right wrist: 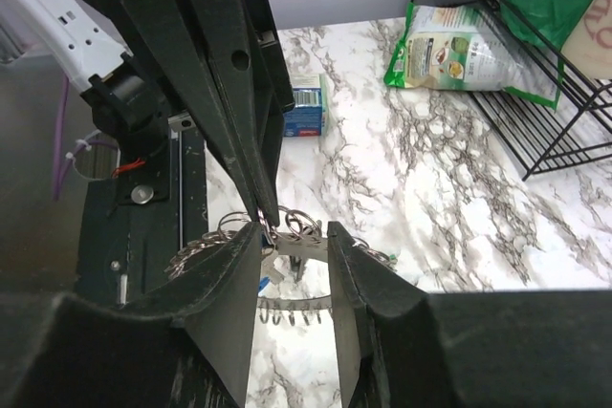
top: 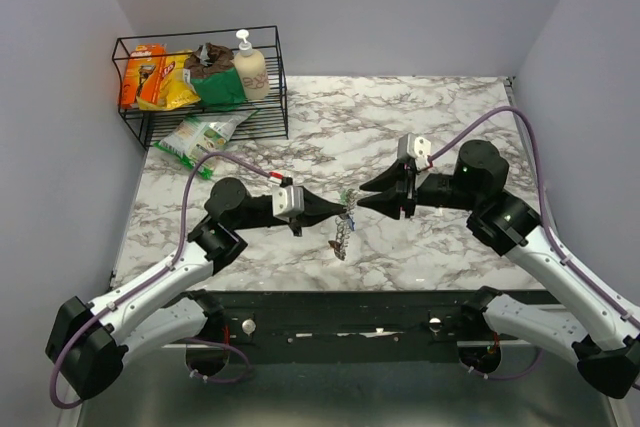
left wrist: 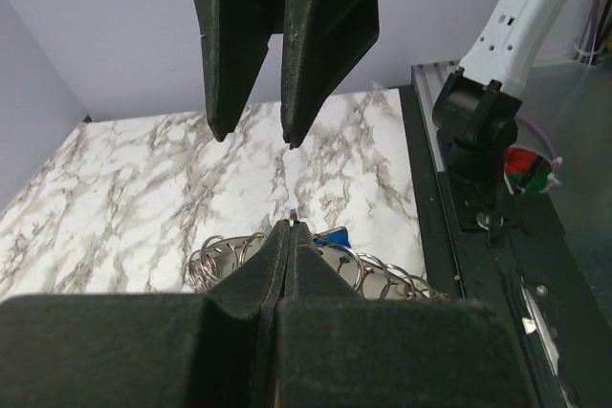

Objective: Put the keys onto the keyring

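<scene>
The keyring (top: 342, 235), a silvery band edged with small split rings, hangs tilted off the table from my left gripper (top: 347, 211). That gripper (left wrist: 290, 224) is shut, pinching one of the small rings at the band's top. A key with a blue head (left wrist: 333, 236) hangs on the ring just past the tips; the other keys are too small to make out. My right gripper (right wrist: 295, 234) is open right in front of the ring (right wrist: 308, 247), tip to tip with the left fingers (right wrist: 251, 150). Nothing is gripped between its fingers.
A black wire basket (top: 275, 97) with snack packs and a soap bottle (top: 249, 67) stands at the back left. A green-and-white packet (top: 200, 135) lies in front of it. A small blue box (right wrist: 304, 108) sits on the marble table (top: 450, 117).
</scene>
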You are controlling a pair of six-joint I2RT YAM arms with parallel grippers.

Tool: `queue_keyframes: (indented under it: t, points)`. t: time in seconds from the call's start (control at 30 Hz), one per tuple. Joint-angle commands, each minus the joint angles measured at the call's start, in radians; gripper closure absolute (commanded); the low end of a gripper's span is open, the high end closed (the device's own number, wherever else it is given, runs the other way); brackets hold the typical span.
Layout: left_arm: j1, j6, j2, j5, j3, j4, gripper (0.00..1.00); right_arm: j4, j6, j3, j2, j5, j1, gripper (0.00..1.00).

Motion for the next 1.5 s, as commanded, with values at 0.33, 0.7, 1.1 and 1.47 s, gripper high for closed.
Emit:
queue_keyframes:
  t: [0.33, 0.7, 1.1, 1.47]
  points:
    - [-0.005, -0.239, -0.013, -0.082, -0.125, 0.612, 1.00, 0.092, 0.036, -0.015, 0.023, -0.145, 0.005, 0.64]
    - [-0.005, -0.301, 0.037, -0.085, -0.123, 0.740, 1.00, 0.158, 0.080, -0.041, 0.027, -0.215, 0.005, 0.68]
    - [-0.004, -0.261, 0.038, -0.054, -0.094, 0.666, 1.00, 0.214, 0.093, -0.059, -0.006, -0.208, 0.005, 0.68]
    - [-0.004, -0.258, 0.049, -0.037, -0.077, 0.643, 1.00, 0.233, 0.117, -0.052, 0.023, -0.200, 0.005, 0.67]
